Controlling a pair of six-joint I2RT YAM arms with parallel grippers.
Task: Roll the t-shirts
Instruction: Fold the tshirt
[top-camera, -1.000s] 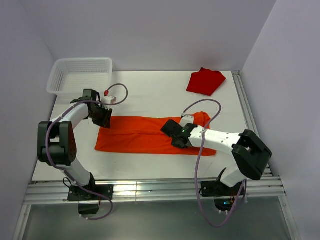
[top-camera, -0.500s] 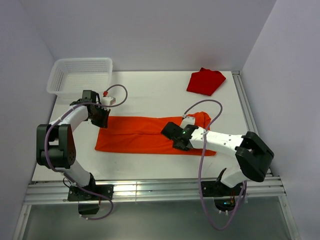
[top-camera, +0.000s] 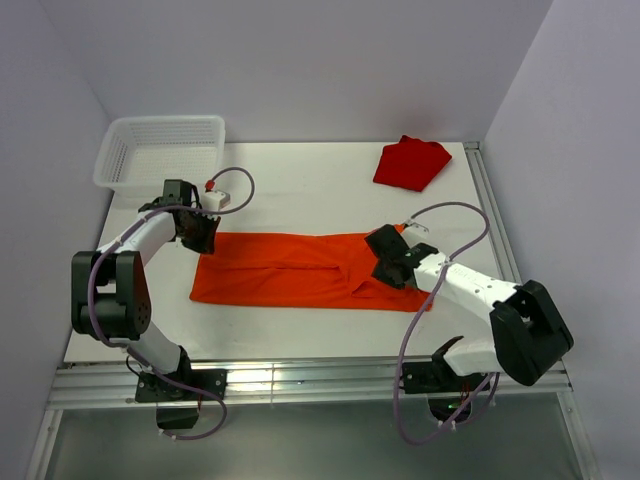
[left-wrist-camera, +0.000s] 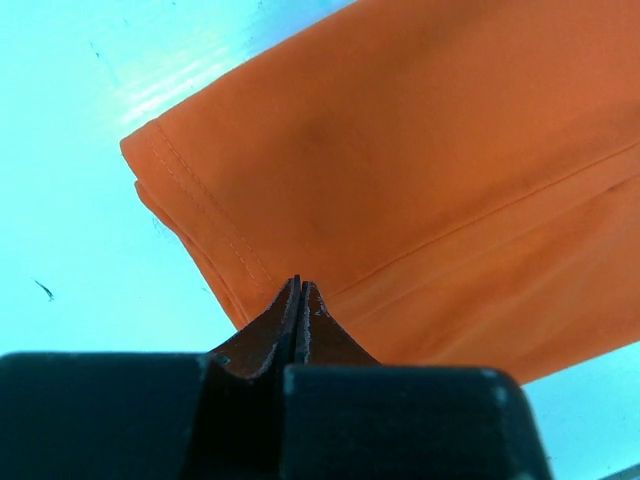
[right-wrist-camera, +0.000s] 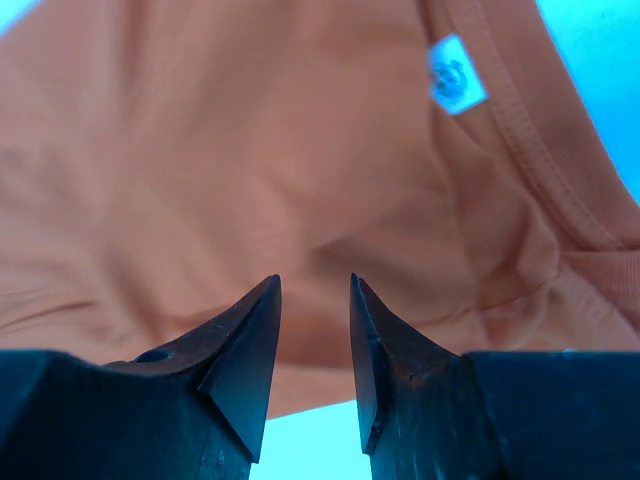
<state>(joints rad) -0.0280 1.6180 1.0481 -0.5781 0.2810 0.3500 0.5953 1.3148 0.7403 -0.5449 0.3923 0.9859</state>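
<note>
A: What stands at the far left?

B: A white mesh basket (top-camera: 165, 120), in the far left corner of the white table (top-camera: 300, 190). Just on the near side of it is the left gripper (left-wrist-camera: 298, 290).

A: How do its jaws stand?

B: Pressed tight together, with no gap. The tips sit right at the stitched hem at the left end of the orange t-shirt (top-camera: 290, 270). I cannot tell whether any cloth is pinched between them.

A: And how does the shirt itself lie?

B: It is folded lengthwise into a long band and lies flat across the middle of the table, running left to right. The hem end is on the left and the neck end on the right.

A: The right gripper (right-wrist-camera: 315, 285)?

B: Over the neck end of that shirt, with its jaws apart and nothing between them. In the right wrist view, orange cloth fills the space past the fingertips. The small white neck label (right-wrist-camera: 457, 73) and the ribbed collar lie beyond them.

A: Anything further right?

B: The red t-shirt (top-camera: 410, 163), a small folded heap near the far right corner. It is well apart from the orange one and from both grippers.
</note>
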